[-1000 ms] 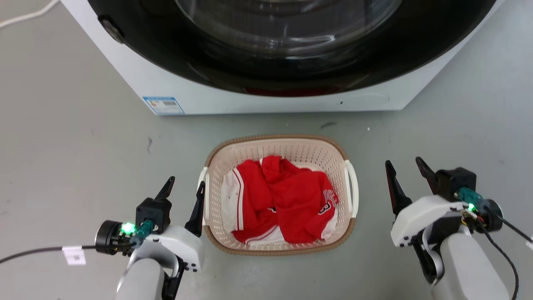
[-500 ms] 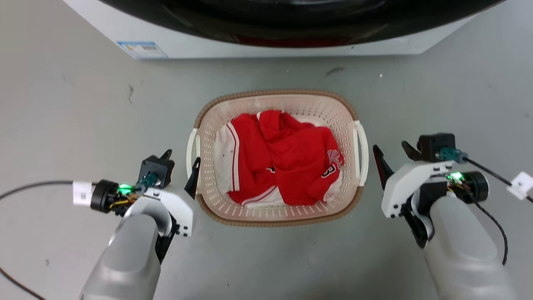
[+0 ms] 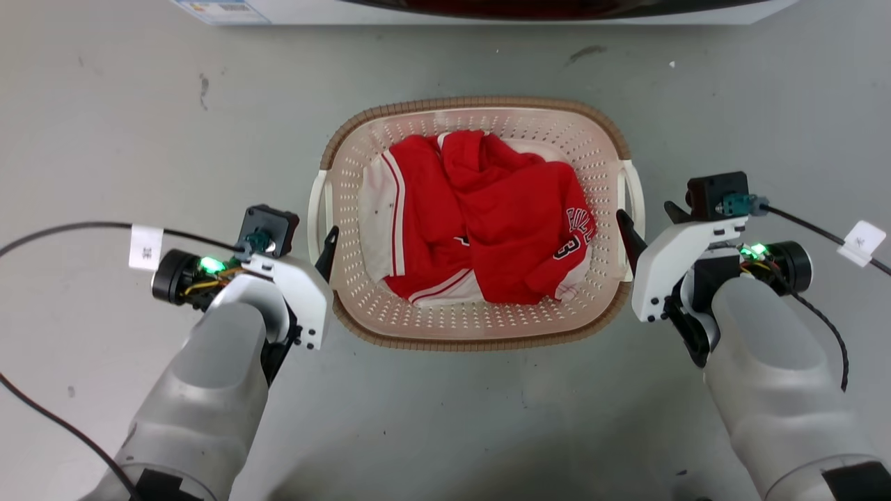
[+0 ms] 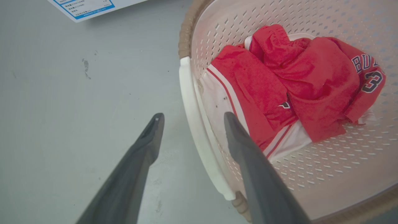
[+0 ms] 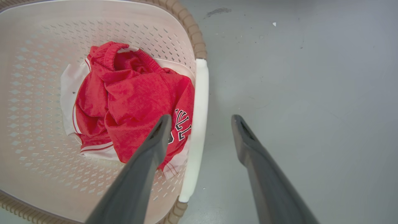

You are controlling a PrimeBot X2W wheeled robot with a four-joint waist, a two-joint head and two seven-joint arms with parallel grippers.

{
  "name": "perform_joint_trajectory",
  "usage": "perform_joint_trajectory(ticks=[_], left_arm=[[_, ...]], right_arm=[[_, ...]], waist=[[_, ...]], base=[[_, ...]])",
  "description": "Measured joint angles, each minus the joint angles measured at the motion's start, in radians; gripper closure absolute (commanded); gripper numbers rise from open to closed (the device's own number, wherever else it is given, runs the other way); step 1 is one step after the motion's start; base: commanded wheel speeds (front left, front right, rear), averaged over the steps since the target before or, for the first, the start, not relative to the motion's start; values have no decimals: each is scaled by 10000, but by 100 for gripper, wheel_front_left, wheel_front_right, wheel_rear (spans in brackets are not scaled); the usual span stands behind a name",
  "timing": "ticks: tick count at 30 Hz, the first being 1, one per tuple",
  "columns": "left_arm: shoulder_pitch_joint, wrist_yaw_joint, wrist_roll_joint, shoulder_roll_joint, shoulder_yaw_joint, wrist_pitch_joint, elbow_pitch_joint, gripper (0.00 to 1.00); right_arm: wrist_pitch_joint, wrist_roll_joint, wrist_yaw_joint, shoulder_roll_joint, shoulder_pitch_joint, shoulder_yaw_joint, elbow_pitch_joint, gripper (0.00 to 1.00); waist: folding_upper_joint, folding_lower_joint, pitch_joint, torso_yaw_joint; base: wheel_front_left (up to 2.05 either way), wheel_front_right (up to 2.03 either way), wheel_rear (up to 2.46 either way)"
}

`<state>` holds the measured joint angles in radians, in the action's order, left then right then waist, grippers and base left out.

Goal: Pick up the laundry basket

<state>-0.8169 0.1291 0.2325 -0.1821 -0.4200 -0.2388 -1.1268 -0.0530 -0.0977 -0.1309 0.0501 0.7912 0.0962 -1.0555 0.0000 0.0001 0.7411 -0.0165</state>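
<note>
The laundry basket (image 3: 473,104), cream with a brown rim, stands on the grey floor with red and white clothes (image 3: 487,209) inside. My left gripper (image 3: 306,236) is open at its left side. In the left wrist view the left gripper (image 4: 194,115) straddles the white left handle (image 4: 188,90), one finger outside and one over the basket's inside. My right gripper (image 3: 644,212) is open at the right side. From the right wrist, the right gripper (image 5: 201,117) straddles the white right handle (image 5: 200,87) the same way. Neither gripper has closed on a handle.
The washer's white base (image 3: 487,10) with a blue label (image 3: 219,10) runs along the top edge, just beyond the basket. Black cables trail from both wrists, on the left (image 3: 69,229) and on the right (image 3: 821,233). Bare grey floor surrounds the basket.
The head camera has tilted down, so the washer has slid mostly up out of the picture. Both grippers have moved in toward the basket, and each now brackets a side handle.
</note>
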Motion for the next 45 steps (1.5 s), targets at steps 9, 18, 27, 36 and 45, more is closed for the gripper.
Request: perform_joint_trajectory(ticks=[9,18,27,36,45], left_arm=[[-774,2,1367,21,-1235,917,-261,0],[-1231,2,2610,-418,-2775,1893,82,0],[-1556,2,3513,-731,-3827,2004,234,0],[-1773,2,4163,-809,-4646,1919,180,0],[-1805,23,5125,-993,-5474,2188,472,100]], right_arm=[[370,-188,0,0,909,320,-970,0],[717,-339,0,0,1537,606,-1567,0],[800,-512,0,0,1828,802,-1848,0],[851,-669,0,0,1974,846,-2031,0],[1099,-504,2,-48,2015,1208,-2157,100]], waist=[[0,0,542,156],[0,-1,985,229],[0,0,1272,252],[0,-1,1381,279],[0,-1,1367,252]], base=[[0,0,0],[0,0,0],[0,0,0],[0,0,0],[0,0,0]])
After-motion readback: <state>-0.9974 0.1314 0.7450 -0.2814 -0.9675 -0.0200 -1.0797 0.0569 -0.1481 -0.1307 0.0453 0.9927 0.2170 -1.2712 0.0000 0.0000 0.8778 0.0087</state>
